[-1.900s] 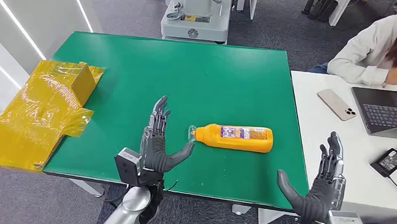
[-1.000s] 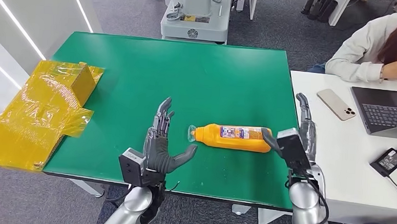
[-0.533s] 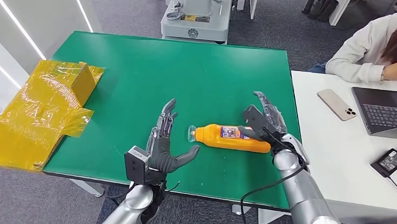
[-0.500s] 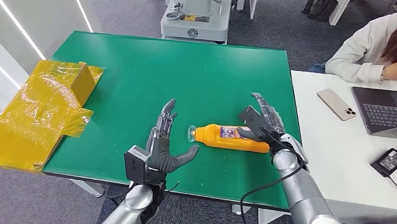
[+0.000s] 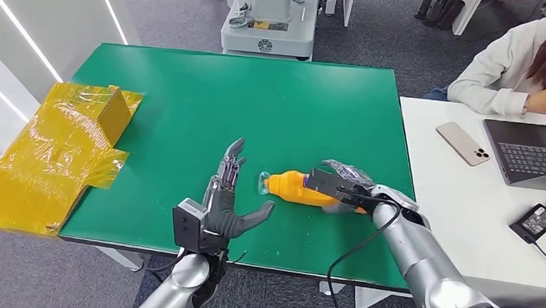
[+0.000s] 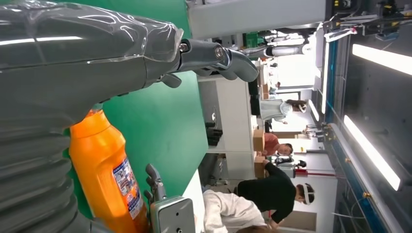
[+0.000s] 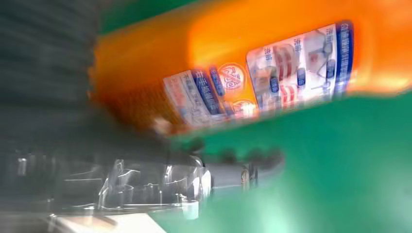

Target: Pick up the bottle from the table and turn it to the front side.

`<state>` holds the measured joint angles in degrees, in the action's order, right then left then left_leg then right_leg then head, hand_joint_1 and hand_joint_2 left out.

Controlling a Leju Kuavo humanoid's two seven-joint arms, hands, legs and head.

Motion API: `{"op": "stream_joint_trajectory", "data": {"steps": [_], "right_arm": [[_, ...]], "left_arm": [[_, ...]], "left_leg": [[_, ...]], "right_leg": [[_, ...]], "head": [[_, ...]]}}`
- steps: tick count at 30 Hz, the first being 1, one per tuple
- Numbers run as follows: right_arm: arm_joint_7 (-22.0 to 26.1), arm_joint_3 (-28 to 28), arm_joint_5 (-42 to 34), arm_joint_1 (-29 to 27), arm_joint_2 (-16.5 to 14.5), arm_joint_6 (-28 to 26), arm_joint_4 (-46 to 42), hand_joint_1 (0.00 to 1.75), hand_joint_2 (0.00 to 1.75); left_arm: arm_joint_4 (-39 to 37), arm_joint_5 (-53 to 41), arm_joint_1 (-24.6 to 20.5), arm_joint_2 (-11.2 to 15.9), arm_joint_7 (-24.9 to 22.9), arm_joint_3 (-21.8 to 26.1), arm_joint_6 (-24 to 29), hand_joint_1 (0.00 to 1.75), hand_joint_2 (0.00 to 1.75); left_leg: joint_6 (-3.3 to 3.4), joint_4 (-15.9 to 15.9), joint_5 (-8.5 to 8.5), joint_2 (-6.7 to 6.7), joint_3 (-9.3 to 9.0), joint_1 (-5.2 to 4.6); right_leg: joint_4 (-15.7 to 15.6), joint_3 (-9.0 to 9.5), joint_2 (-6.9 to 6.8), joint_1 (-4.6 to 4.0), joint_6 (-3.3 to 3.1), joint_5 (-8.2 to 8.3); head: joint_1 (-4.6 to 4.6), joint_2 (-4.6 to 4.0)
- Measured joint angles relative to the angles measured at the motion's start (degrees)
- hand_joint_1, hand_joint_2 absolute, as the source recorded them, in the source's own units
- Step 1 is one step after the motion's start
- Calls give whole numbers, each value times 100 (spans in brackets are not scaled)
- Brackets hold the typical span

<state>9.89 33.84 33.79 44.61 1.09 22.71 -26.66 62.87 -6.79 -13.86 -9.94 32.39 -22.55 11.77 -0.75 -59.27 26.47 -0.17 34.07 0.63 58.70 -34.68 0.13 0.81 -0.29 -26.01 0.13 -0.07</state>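
An orange bottle lies on its side on the green table, clear cap toward my left and printed label facing up. My right hand arches over its wide end, fingers along the far side. The blurred right wrist view shows its fingers on the far side with a strip of green between them and the bottle. My left hand stands open just left of the cap, palm toward the bottle, touching nothing.
A yellow taped box lies over the table's left edge. To the right a white desk carries a phone and a laptop, with a person seated behind it. A grey machine base stands beyond the table.
My right arm has swung in from the right and lowered its hand onto the bottle's wide end, now covering it. The left hand has crept slightly toward the cap. The bottle has stayed put.
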Motion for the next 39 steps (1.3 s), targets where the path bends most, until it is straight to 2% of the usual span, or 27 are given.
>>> {"op": "stream_joint_trajectory", "data": {"steps": [9, 22, 23, 24, 27, 28, 30, 39], "right_arm": [[-221, 451, -29, 295, 191, 613, 238, 2, 175], [-476, 927, 83, 306, 199, 329, 348, 19, 175], [-504, 961, 108, 308, 197, 320, 351, 24, 175], [-528, 994, 127, 311, 195, 313, 356, 36, 175], [-548, 1066, 126, 314, 193, 267, 366, 134, 175], [-524, 1082, 103, 310, 193, 220, 367, 161, 175], [-423, 1097, -1, 293, 193, 85, 367, 175, 175], [451, 673, -1122, -58, 193, -378, 162, 175, 175]], "left_arm": [[-218, 165, -203, -9, 15, -75, 24, 0, 175], [-294, 268, -159, 2, 18, -79, 182, 0, 175], [-294, 268, -153, 2, 18, -79, 183, 0, 175], [-294, 268, -148, 2, 18, -79, 183, 0, 175], [-294, 268, -133, 0, 17, -79, 191, 0, 175], [-294, 267, -125, 1, 17, -79, 194, 0, 175], [-290, 262, -97, 2, 17, -79, 196, 0, 175], [-39, 228, 173, 90, 16, -77, 164, 0, 175]], "left_leg": [[0, 0, 0, 0, -4, 1], [0, 1, 0, -1, -2, 1], [0, 1, 0, -1, -2, 1], [0, 1, 0, -1, -3, 1], [0, 1, 0, -2, -3, 1], [0, 1, 0, -2, -4, 1], [0, 1, 0, -1, -4, 1], [0, 2, 0, -4, -2, 2]], "right_leg": [[-1, 4, 0, -1, 0, 0], [0, 5, -2, -1, 0, 0], [0, 6, -2, -1, 0, 0], [0, 6, -2, -1, 0, 0], [0, 8, -3, -1, 0, 0], [0, 9, -3, -1, 0, 0], [0, 9, -2, -1, 0, 0], [0, 6, -5, -2, 0, 0]], "head": [[2, 0], [2, 0], [2, 0], [2, 0], [2, 0], [1, 0], [2, 0], [2, 0]]}}
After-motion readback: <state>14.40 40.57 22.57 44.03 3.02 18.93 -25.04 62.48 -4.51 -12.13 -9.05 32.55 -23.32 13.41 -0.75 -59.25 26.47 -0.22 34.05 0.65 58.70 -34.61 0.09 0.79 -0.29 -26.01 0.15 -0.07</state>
